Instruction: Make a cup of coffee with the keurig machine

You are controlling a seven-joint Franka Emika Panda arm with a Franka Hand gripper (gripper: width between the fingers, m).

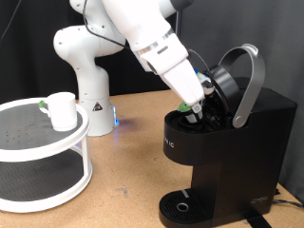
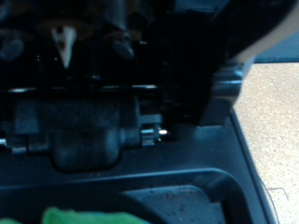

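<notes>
Brown wooden tabletop [image 1: 123,152] fills the exterior view, with a dark wall behind it. On the exterior view's right stands the keurig machine [image 1: 233,152] — a large, boxy black coffee maker with a round drip base at its foot. Its lid is raised, and the grey-silver arched handle [image 1: 249,85] tilts up and back above the open brew chamber.

A white robot arm [image 1: 142,33] reaches down from the top of the exterior view, slanting toward the machine. The gripper [image 1: 198,106] is at the mouth of the open chamber, just under the raised lid. Its fingertips are dark against the black machine, so I cannot tell whether they are spread or closed, but a green pod can be seen at them. The arm's white base [image 1: 85,71] stands further back on the table, with a small blue light beside it.

On the exterior view's left is a round, two-tier white rack [image 1: 43,152] with dark shelves. The cup [image 1: 63,110] — a small white mug with a green handle — stands upright on the top tier, well apart from the machine.

The wrist view is dim and blurred, filled with black machine parts seen from very close. A bright green patch [image 2: 89,216] shows at one edge of it: the pod at the gripper.
</notes>
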